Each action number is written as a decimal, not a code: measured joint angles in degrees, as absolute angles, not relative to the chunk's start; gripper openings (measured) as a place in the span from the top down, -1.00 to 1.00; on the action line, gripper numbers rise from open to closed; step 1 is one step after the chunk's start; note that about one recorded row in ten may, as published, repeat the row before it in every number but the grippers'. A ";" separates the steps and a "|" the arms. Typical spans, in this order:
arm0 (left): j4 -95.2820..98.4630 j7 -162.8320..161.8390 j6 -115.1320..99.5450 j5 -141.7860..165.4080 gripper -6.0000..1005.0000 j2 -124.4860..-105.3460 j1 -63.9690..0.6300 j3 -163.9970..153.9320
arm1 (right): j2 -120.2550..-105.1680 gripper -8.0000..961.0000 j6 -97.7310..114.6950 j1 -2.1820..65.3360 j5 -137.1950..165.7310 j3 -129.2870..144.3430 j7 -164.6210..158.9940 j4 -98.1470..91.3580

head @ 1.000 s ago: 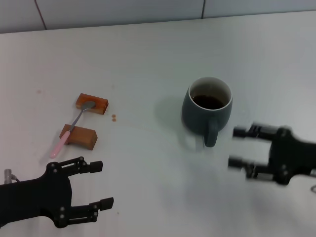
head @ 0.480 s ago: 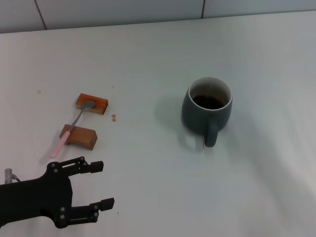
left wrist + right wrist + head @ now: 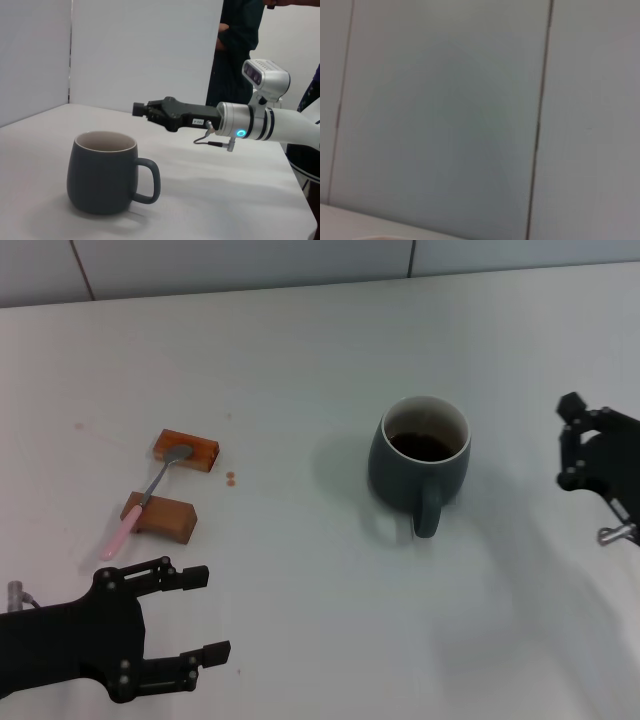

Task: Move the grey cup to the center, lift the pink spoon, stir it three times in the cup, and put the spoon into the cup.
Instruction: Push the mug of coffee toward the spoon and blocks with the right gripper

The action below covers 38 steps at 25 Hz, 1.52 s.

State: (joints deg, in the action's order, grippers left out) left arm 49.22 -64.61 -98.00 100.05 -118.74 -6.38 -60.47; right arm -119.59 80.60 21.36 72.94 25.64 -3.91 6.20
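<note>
The grey cup [image 3: 420, 465] stands upright right of the table's middle, with dark liquid inside and its handle toward me. It also shows in the left wrist view [image 3: 102, 175]. The pink spoon [image 3: 150, 495] lies at the left across two brown blocks, with its silver bowl on the far block and its pink handle end toward me. My left gripper [image 3: 212, 613] is open and empty at the near left, in front of the spoon. My right gripper [image 3: 565, 443] is nearly closed and empty at the right edge, raised to the right of the cup. It also shows in the left wrist view [image 3: 139, 109].
The spoon rests on two brown blocks, a far one [image 3: 186, 449] and a near one [image 3: 160, 516]. Small brown spots [image 3: 231, 478] mark the table beside them. A tiled wall [image 3: 300, 260] runs along the back. A person [image 3: 235, 50] stands beyond the table.
My right gripper left the near right of the cup, went out of view, and now shows higher at the right edge. The left arm, cup and spoon have not moved.
</note>
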 joint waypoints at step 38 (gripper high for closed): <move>49.22 -64.60 -98.08 100.02 -0.57 -118.91 -6.68 -61.66 | -119.79 0.96 69.47 34.84 73.13 23.05 10.55 22.96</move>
